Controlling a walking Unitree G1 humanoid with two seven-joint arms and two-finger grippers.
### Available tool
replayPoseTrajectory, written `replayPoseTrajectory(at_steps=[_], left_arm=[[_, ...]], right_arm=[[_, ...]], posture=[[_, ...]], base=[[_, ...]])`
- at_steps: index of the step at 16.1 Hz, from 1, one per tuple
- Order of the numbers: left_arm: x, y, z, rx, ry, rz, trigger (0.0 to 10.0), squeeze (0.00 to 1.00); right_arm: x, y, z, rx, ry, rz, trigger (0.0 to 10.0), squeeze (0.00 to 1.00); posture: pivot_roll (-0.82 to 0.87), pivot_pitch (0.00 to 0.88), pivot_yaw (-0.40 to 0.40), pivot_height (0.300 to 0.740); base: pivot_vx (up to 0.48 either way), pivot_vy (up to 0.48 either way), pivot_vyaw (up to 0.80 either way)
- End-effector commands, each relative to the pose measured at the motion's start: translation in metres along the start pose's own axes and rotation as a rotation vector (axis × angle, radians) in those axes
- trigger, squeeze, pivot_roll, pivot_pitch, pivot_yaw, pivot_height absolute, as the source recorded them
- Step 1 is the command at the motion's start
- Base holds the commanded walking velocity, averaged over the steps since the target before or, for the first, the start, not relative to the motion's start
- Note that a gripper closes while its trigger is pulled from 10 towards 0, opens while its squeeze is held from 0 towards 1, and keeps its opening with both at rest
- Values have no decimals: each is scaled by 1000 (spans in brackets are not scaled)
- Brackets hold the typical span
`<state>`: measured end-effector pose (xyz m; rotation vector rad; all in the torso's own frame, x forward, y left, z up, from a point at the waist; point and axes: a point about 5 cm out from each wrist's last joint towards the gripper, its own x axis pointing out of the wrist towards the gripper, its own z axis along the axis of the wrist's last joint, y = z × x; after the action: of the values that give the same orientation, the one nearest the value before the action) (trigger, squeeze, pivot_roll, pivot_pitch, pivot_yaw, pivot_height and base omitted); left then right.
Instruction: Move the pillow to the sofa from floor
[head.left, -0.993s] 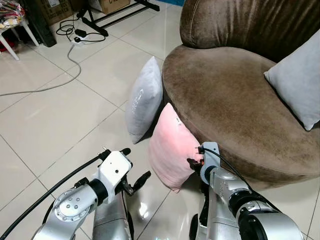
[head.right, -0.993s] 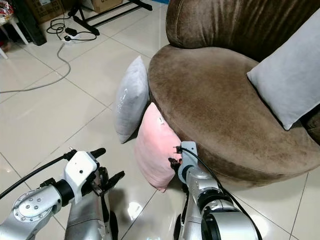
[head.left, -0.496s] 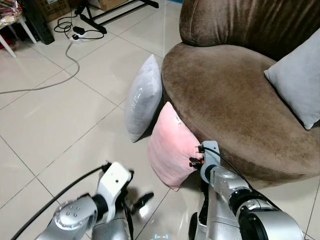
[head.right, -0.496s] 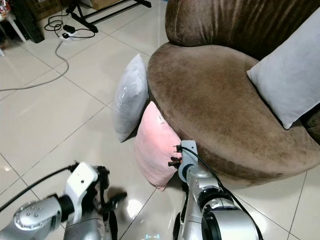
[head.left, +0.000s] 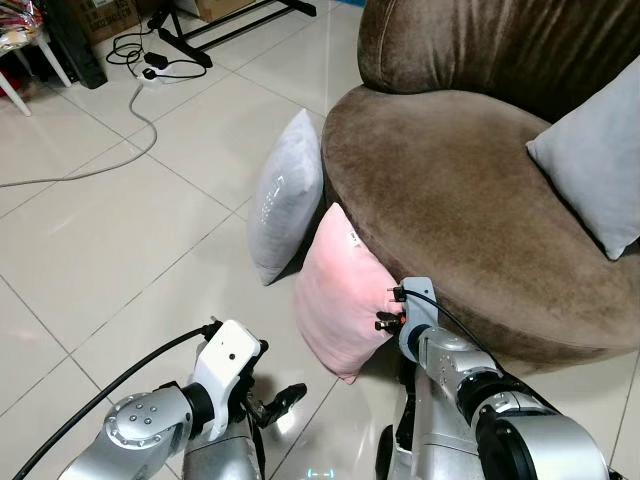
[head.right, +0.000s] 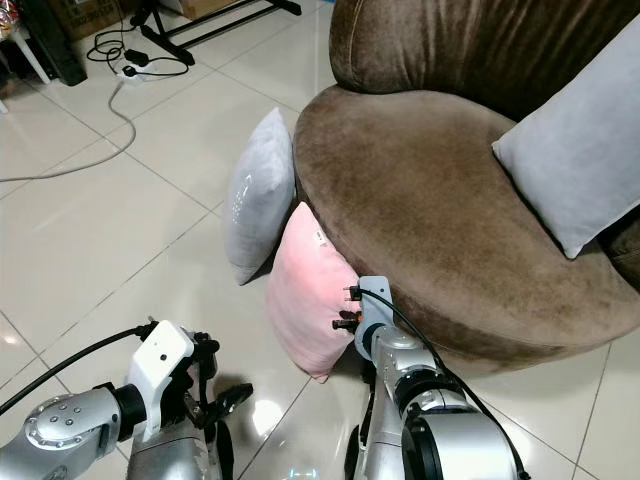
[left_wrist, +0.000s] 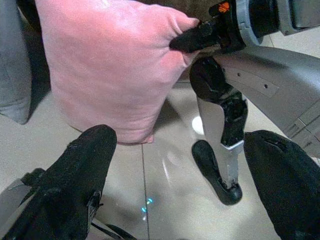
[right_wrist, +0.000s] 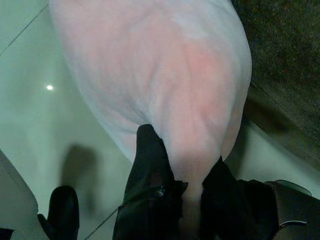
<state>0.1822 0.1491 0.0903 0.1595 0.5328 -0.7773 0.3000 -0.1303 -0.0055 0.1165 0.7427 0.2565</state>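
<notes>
A pink pillow (head.left: 338, 300) stands on the floor, leaning against the front of the brown round sofa (head.left: 470, 200). My right gripper (right_wrist: 185, 197) is shut on the pillow's near edge, pinching the fabric; it also appears at the pillow's right side (head.left: 388, 318). The left wrist view has the pink pillow (left_wrist: 110, 65) ahead with the right gripper's fingers (left_wrist: 192, 39) clamped on its corner. My left gripper (left_wrist: 175, 165) is open, low over the tiles to the pillow's left, holding nothing (head.left: 275, 400).
A grey pillow (head.left: 288, 200) leans on the sofa just behind the pink one. Another grey pillow (head.left: 590, 165) rests on the sofa seat at the right. A white cable and power strip (head.left: 150, 75) lie on the tiles at far left.
My left arm has dropped lower and drawn back toward me. The right gripper stays clamped on the pink pillow, hardly moved.
</notes>
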Motion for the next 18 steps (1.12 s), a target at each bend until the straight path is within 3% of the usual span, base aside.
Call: replayPoseTrajectory(at_steps=[1,4,6,8,10,11,12,15,16,18], left_arm=[[-3,5,0,12,-11,45,10000,0],[-15,20,6,13,-112,251,10000,0],[-22,21,7,9,-134,290,10000,0],[-30,21,13,15,-172,338,10000,0],[-36,21,21,26,-209,389,10000,0],[-42,23,34,36,-263,439,10000,0],[-44,24,39,40,-282,453,10000,0],[-44,31,60,60,-366,534,10000,0],[-44,34,65,67,-386,557,10000,0],[-40,41,82,93,-443,634,10000,0]], right_arm=[[0,3,9,11,-23,51,0,0],[-7,17,50,84,-156,364,0,0],[-26,19,83,167,-309,490,0,0],[-62,13,116,271,-505,504,0,0],[-90,4,130,329,-618,481,0,0],[-116,-5,142,377,-723,438,0,0],[-125,-7,145,389,-755,427,0,0],[-164,8,161,402,-915,339,0,0],[-168,9,164,419,-941,296,10000,0],[-173,16,162,295,-940,218,10000,0]], posture=[[164,54,-28,501],[145,2,-36,501],[124,0,-33,501],[129,0,-36,501],[133,0,-38,501],[126,0,-31,501],[124,0,-31,501],[111,0,-22,501],[119,0,-21,501],[121,0,-8,501]], base=[[0,0,0],[0,0,0],[0,0,0],[0,0,0],[0,0,0],[0,0,0],[0,0,0],[0,0,0],[0,0,0],[0,0,0]])
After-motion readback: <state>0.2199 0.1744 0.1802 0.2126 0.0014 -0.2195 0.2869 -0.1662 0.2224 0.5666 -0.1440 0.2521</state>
